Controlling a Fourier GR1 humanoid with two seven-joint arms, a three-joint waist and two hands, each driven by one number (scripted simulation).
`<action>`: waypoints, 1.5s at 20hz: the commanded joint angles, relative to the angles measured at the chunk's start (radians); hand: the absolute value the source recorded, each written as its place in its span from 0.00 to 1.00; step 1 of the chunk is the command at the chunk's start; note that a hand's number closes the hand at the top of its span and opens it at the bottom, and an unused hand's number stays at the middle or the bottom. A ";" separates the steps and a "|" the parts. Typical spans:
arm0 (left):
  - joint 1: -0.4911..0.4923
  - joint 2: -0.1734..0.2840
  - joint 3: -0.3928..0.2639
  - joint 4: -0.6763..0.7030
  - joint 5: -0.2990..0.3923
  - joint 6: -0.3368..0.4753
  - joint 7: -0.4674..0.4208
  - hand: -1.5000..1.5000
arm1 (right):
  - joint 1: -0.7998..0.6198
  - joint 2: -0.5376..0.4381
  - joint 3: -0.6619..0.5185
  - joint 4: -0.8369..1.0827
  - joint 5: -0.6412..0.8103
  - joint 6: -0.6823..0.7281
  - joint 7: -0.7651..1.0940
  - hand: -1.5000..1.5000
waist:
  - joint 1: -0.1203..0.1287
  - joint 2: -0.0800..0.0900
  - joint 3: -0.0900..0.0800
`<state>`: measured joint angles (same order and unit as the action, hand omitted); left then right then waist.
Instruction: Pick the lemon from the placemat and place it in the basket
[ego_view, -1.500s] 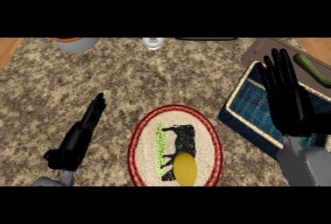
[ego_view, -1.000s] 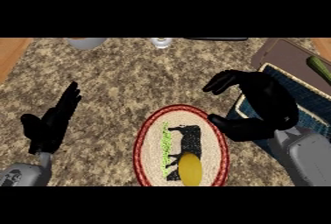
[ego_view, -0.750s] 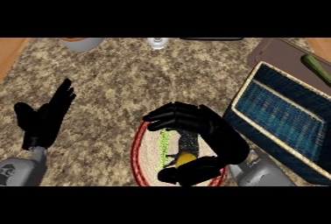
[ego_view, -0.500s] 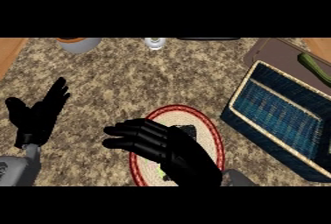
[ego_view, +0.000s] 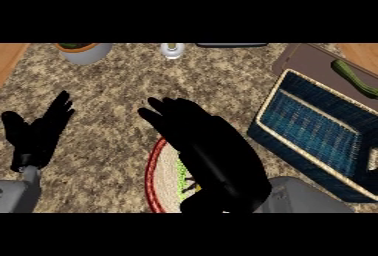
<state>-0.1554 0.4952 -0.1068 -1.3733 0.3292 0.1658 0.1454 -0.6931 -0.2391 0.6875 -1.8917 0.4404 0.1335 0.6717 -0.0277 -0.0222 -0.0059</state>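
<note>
Speckled counter (ego_view: 118, 80), right hand (ego_view: 214, 155) flat over placemat (ego_view: 166, 175), no legible writing

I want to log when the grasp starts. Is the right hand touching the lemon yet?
Cannot tell. In the head view the right hand lies flat over the placemat and hides the lemon, so neither contact nor a gap shows.
</note>
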 joint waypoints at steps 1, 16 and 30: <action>0.012 0.019 0.023 0.005 0.012 -0.032 -0.024 0.50 | -0.124 -0.037 -0.082 -0.074 -0.012 0.173 0.291 0.00 | 0.002 0.003 0.001; -0.058 -0.010 0.045 0.063 -0.004 -0.050 -0.002 0.50 | -0.122 -0.250 -0.376 -0.192 -0.774 0.455 0.512 0.00 | 0.005 0.018 0.005; 0.011 -0.090 0.035 -0.038 -0.080 -0.043 -0.002 0.50 | 0.386 -0.167 -0.321 -0.396 -0.329 0.381 0.122 0.00 | 0.035 0.022 0.007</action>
<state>-0.1955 0.4413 -0.0492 -1.3584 0.2788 0.1060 0.1596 -0.3776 -0.4941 0.2781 -2.3147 -0.0841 0.5449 0.8582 -0.0054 -0.0012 0.0008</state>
